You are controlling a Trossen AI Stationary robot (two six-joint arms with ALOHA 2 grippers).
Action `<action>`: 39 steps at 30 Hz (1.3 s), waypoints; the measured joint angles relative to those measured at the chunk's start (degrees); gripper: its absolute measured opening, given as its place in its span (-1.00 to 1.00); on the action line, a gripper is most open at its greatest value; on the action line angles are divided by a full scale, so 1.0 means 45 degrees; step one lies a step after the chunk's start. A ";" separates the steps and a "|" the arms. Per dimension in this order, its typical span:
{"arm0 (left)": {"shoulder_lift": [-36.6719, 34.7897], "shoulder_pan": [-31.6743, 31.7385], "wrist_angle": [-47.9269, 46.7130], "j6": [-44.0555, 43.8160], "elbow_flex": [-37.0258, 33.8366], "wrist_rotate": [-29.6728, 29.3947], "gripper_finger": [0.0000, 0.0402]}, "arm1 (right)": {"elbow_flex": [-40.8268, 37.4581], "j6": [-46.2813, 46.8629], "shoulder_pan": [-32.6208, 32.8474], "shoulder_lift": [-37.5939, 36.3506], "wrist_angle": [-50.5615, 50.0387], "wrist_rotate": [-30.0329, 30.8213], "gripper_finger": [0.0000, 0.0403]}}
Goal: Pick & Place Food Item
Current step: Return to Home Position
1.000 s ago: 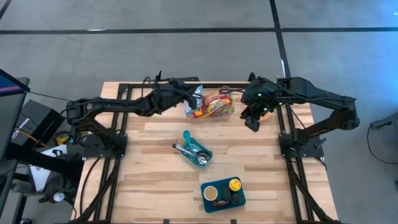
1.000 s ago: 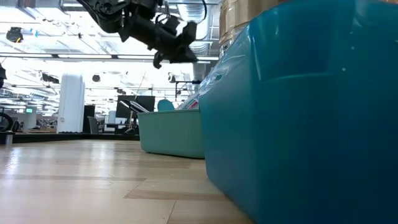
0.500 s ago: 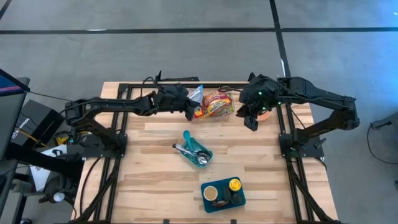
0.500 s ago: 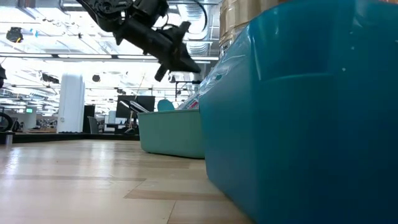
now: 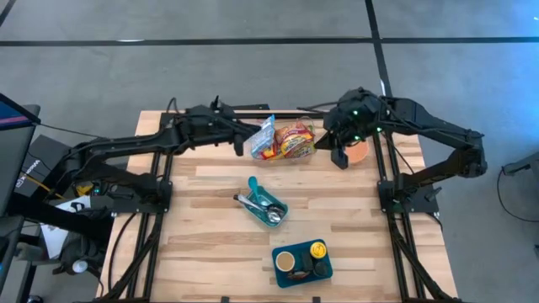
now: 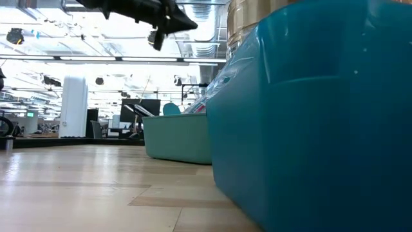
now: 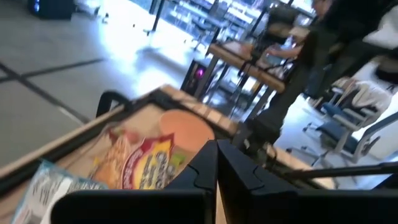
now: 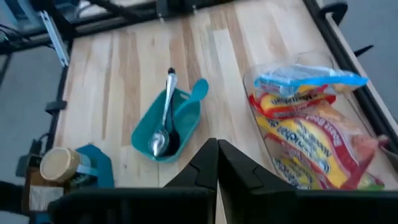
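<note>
Farthest left, the left claw (image 5: pixel 239 146) hovers above the back of the tabletop (image 5: pixel 202 244), its fingers pressed together on nothing. Just beside it sits the transparent bin (image 8: pixel 273 64), which holds the noodle packs. A blue-and-white pack (image 5: pixel 266 135) is at its left end, with a yellow-and-red pack (image 5: pixel 295 141) right beside it. I cannot make out anything more in there. The right claw (image 5: pixel 339 157) hangs just past the bin's right end, likewise closed and empty, next to a round orange dish (image 5: pixel 360 152). Toward the middle of the tabletop, a shallow teal tray (image 5: pixel 283 210) carries a metal spoon (image 8: pixel 163 134) and a teal spoon (image 8: pixel 198 90). Near the front edge, a deeper teal bin (image 5: pixel 278 252) holds a tan-topped jar (image 5: pixel 286 262) and a yellow-lidded jar (image 5: pixel 317 249).
</note>
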 joint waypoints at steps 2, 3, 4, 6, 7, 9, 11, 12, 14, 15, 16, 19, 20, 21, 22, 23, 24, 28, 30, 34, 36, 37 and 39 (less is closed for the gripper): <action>-0.0372 0.0000 0.0004 0.0001 0.0000 0.0001 -0.99 | -0.0039 -0.0010 -0.0167 -0.0035 0.0363 -0.0242 -0.99; -0.0535 0.0000 -0.0017 0.0001 0.0000 0.0000 -0.99 | -0.0167 -0.0010 -0.0208 -0.0089 0.0736 -0.0328 -0.99; -0.0684 0.0000 -0.0050 0.0001 0.0000 0.0000 -0.98 | -0.0397 -0.0006 -0.0230 -0.0155 0.1230 -0.0471 -0.99; -0.0987 0.0000 -0.0053 0.0001 0.0000 0.0001 -0.98 | -0.1105 0.0052 -0.0253 -0.0384 0.2128 -0.0954 -0.99; -0.1118 0.0000 -0.0036 0.0001 0.0000 0.0000 -0.99 | -0.1589 0.0100 -0.0291 -0.0522 0.2679 -0.1097 -0.99; -0.1342 0.0000 -0.0038 0.0001 0.0000 0.0004 -0.99 | -0.2567 0.0352 -0.0313 -0.0898 0.4221 -0.1507 -1.00; -0.1527 0.0000 -0.0021 -0.0001 0.0000 0.0000 -0.99 | -0.3666 0.0829 -0.0328 -0.1351 0.5546 -0.1838 -1.00; -0.1656 0.0000 -0.0042 -0.0001 0.0000 0.0000 -0.99 | -0.4152 0.1056 -0.0349 -0.1542 0.6310 -0.1918 -1.00; -0.1851 0.0000 0.0034 -0.0003 0.0001 0.0001 -0.98 | -0.5090 0.1474 -0.0404 -0.2018 0.7398 -0.1953 -1.00; -0.1950 0.0000 0.0021 -0.0004 0.0005 0.0000 -0.98 | -0.5469 0.1721 -0.0405 -0.2256 0.7925 -0.1956 -1.00; -0.2042 0.0000 -0.0062 -0.0004 0.0005 0.0005 -0.99 | -0.5778 0.1930 -0.0419 -0.2496 0.8360 -0.1952 -1.00; -0.2222 0.0000 0.0035 -0.0001 0.0005 0.0000 -0.99 | -0.6494 0.2414 -0.0560 -0.3194 0.8924 -0.1953 -1.00; -0.2285 0.0000 0.0052 -0.0004 0.0005 0.0002 -0.99 | -0.6595 0.2526 -0.0595 -0.3366 0.8956 -0.1947 -1.00; -0.2313 0.0000 0.0089 -0.0003 0.0005 0.0000 -0.99 | -0.6652 0.2712 -0.0641 -0.3519 0.9002 -0.1950 -1.00; -0.2326 0.0000 0.0108 -0.0004 0.0005 0.0000 -0.98 | -0.6659 0.2908 -0.0709 -0.3670 0.8958 -0.1938 -1.00; -0.2380 0.0000 0.0015 -0.0004 0.0002 0.0000 -0.98 | -0.6659 0.3154 -0.0776 -0.3835 0.8844 -0.1942 -0.99; -0.2427 0.0000 -0.0030 -0.0004 -0.0005 0.0000 -0.98 | -0.6659 0.3451 -0.0828 -0.3968 0.8790 -0.1947 -1.00; -0.2592 0.0000 0.0037 -0.0004 -0.0005 0.0000 -0.97 | -0.6664 0.4423 -0.0801 -0.4327 0.8713 -0.1942 -0.99; -0.2663 0.0004 0.0050 -0.0004 -0.0005 0.0000 -0.97 | -0.6659 0.4438 -0.0784 -0.4342 0.8724 -0.1947 -0.99; -0.2799 0.0000 -0.0062 -0.0004 -0.0005 0.0001 -0.96 | -0.6669 0.4251 -0.0813 -0.4287 0.8691 -0.1942 -0.99; -0.2951 0.0000 -0.0196 0.0047 -0.0005 0.0021 -0.96 | -0.6669 0.3625 -0.0818 -0.4245 0.8688 -0.1938 -0.99; -0.3097 0.0002 -0.0351 0.0160 -0.0005 0.0061 -0.96 | -0.6674 0.3414 -0.0823 -0.4237 0.8673 -0.1942 -0.99; -0.3485 0.0030 -0.0785 0.0371 -0.0005 0.0078 -0.96 | -0.6679 0.3165 -0.0829 -0.4413 0.8663 -0.1947 -0.99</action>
